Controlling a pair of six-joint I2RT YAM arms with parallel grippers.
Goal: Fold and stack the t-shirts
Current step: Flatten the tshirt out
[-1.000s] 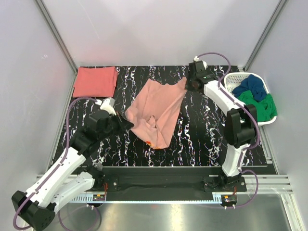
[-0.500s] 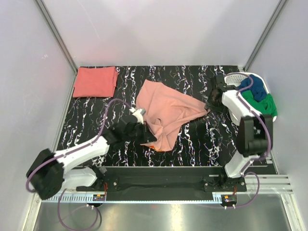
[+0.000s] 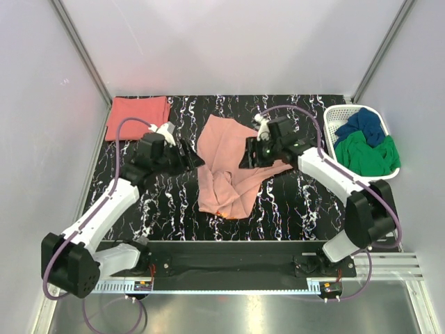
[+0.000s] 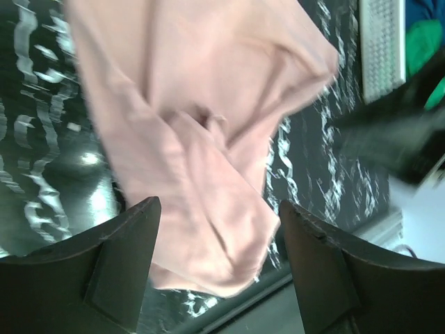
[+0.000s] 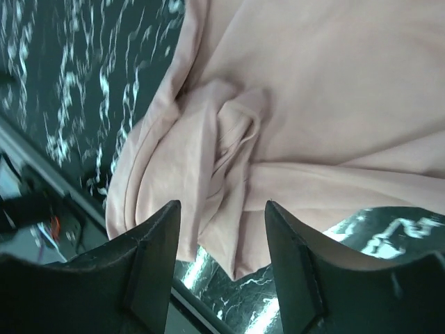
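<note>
overhead, right tool [image 3: 247, 157] partly covers the pink t-shirt [image 3: 221, 177]

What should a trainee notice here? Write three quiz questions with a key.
1. True or false: the red shirt lies folded at the table's far left corner.
2. The pink shirt is: A) neatly folded, B) crumpled mid-table, C) stacked on the red shirt.
3. Fill in: the left hand and the right hand are both ____ (open or shut).
Key: 1 true; 2 B; 3 open.
</note>
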